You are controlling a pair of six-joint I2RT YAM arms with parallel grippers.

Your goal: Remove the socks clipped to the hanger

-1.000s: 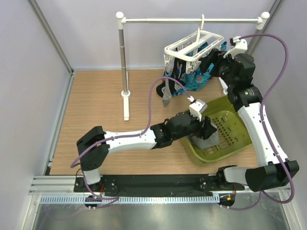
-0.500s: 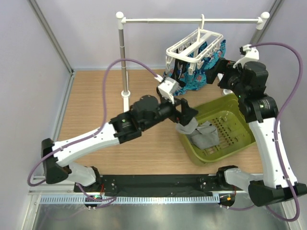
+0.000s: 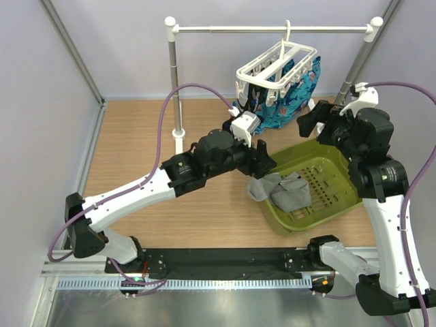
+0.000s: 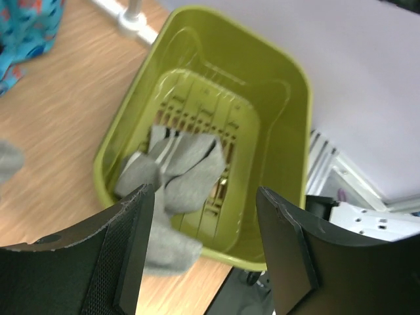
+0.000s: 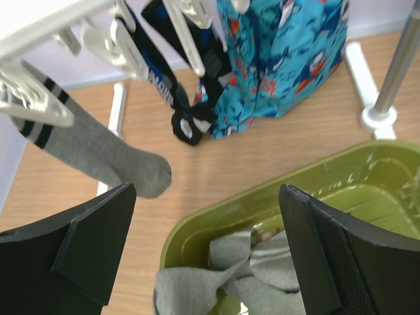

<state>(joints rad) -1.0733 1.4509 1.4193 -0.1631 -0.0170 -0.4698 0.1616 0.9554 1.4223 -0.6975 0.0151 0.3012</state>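
Left end effector (image 3: 262,158) hovers by the left rim of an olive-green laundry basket (image 3: 327,180). Its two fingers stand apart with nothing between them, and the left wrist view shows the basket's slatted floor through the gap. The right end effector (image 3: 308,124) hangs just past the basket's far rim, beside the blue patterned cloth (image 3: 289,102). Its fingers are spread wide and also hold nothing.

Loose grey socks (image 3: 286,192) lie heaped in the left part of the basket. One of them drapes over the left rim toward the wooden desk (image 3: 136,150). The white hanger (image 3: 276,65) hangs by its hook from the right half of the white rail stand (image 3: 231,29).

In the right wrist view, a grey sock with dark cuff bands (image 5: 111,154) hangs clipped at the left of the frame. Its toe is above the wood and apart from the basket rim. Black socks with white marks (image 5: 164,88) hang clipped next to the blue cloth.

The basket sits on the right side of the desk, with its right corner near the desk edge. The stand's left post rises from mid-desk, and a broad stretch of wood lies between it and the left wall, crossed by the left arm. Pale walls close the desk on the left, back and right, and metal frame posts slant up in the back corners. A black base strip and a metal rail run along the near edge.
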